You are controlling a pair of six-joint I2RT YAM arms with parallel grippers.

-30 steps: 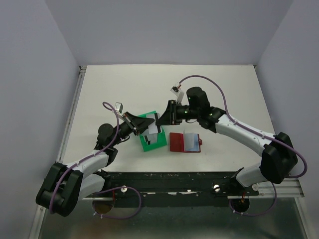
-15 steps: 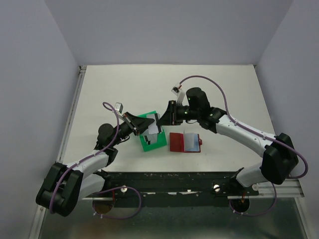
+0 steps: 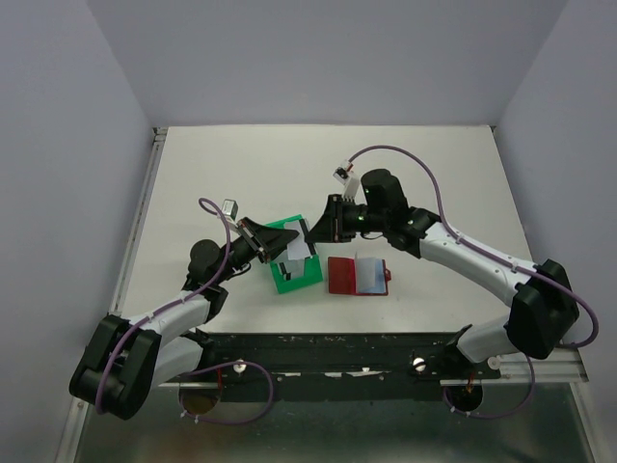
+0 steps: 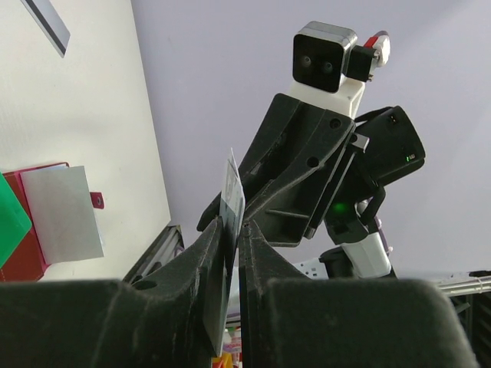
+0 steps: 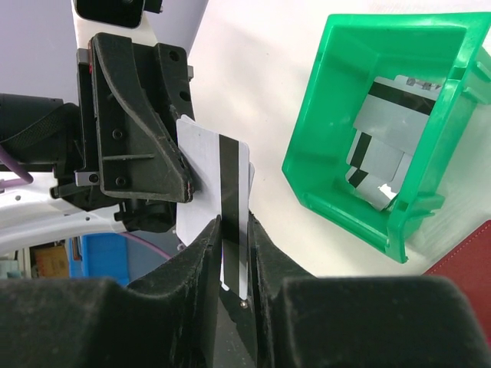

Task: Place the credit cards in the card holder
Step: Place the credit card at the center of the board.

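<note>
One credit card [image 5: 201, 165], pale with a dark stripe, hangs in the air above the green tray [image 3: 289, 281]. My left gripper [image 4: 232, 226] is shut on it; the card stands edge-on between its fingers. My right gripper [image 5: 235, 222] meets it from the opposite side, its fingers close against both faces of the same card. Both grippers face each other nose to nose, left gripper [image 3: 281, 241] and right gripper [image 3: 313, 230]. The card holder [image 3: 358, 275] lies open on the table right of the tray, dark red with a light blue inside. Several more credit cards [image 5: 383, 146] lie in the tray.
The green tray [image 5: 322, 192] stands tilted on the white table just left of the card holder [image 4: 15, 261]. The right arm's body [image 4: 307, 169] fills the space in front of the left gripper. A metal rail runs along the table's near edge [image 3: 386, 352].
The right gripper's jaws have narrowed onto the card that the left gripper holds. Neither arm has visibly shifted.
</note>
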